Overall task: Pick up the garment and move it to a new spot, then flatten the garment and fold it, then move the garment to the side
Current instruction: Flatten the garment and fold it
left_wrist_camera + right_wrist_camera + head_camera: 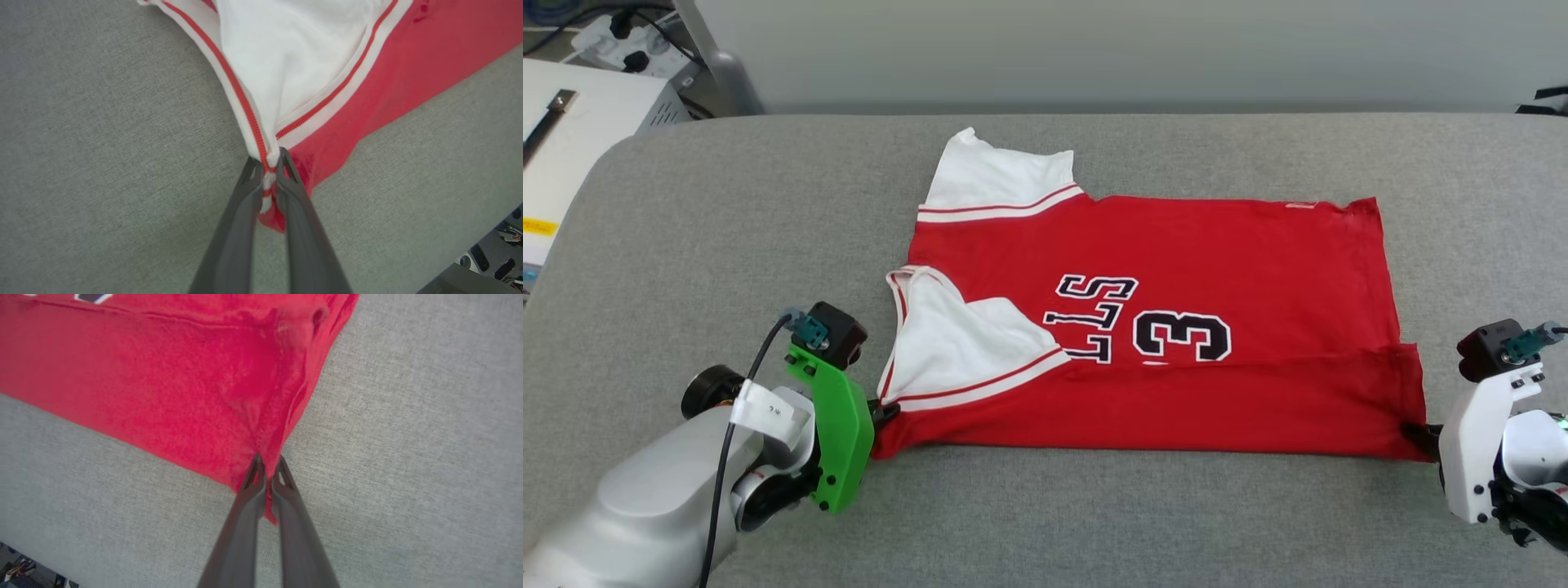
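The garment [1160, 245], a red jersey with white sleeve parts and black lettering, lies spread on the grey table [727, 220], its near edge folded up over the lower part of the lettering. My left gripper [882, 411] is shut on the garment's near left corner, where striped trim meets red cloth [327, 134]; the left wrist view shows the trim pinched between the fingers [245, 192]. My right gripper [1417, 433] is shut on the near right corner; red cloth [184, 384] runs down between its fingers [286, 490] in the right wrist view.
White equipment [572, 139] with cables stands off the table's far left corner. A pale wall runs behind the table. Grey cloth stretches bare on both sides of the garment and along the near edge [1135, 523].
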You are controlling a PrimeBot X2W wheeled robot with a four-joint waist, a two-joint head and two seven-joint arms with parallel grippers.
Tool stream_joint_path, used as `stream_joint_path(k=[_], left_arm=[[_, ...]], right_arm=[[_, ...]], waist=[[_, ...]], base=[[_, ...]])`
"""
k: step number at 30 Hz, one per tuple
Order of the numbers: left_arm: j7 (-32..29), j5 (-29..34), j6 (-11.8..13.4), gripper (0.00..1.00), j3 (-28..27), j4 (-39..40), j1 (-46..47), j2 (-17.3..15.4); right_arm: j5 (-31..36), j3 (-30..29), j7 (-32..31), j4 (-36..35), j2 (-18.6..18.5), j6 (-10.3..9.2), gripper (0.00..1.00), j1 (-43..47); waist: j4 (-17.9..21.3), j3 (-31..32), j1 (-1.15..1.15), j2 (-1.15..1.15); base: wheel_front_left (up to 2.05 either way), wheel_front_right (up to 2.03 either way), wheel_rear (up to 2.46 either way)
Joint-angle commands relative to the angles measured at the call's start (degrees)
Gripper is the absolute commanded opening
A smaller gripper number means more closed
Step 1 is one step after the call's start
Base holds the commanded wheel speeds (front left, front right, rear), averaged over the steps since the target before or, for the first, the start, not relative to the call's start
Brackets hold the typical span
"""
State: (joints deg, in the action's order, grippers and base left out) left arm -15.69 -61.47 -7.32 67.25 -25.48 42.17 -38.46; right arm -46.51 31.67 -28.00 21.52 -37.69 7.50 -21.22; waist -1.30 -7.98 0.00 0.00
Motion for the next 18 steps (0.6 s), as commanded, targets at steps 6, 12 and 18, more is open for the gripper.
stream_joint_path(k=[6,12,18], left_arm=[[0.7,-0.9,1.3,0.0,0.6,3.4,-3.8,-3.0],[0.7,-1.2,3.9,0.0,1.3,9.2,-7.4,-5.8],[0.4,-2.3,6.5,0.0,1.7,14.2,-10.8,-7.8]], right_arm=[[-1.5,-1.4,1.0,-4.3,-3.3,-0.01,0.0,4.6],[-1.7,-4.5,0.8,-9.2,-5.4,-0.01,0.0,10.3],[-1.4,-9.2,-0.7,-13.1,-5.7,-0.01,0.0,16.6]], waist=[[0.1,4.1,0.0,0.0],[-0.3,5.2,0.0,0.0],[-0.5,5.3,0.0,0.0]], base=[[0.0,0.0,0.0],[0.0,0.0,0.0],[0.0,0.0,0.0]])
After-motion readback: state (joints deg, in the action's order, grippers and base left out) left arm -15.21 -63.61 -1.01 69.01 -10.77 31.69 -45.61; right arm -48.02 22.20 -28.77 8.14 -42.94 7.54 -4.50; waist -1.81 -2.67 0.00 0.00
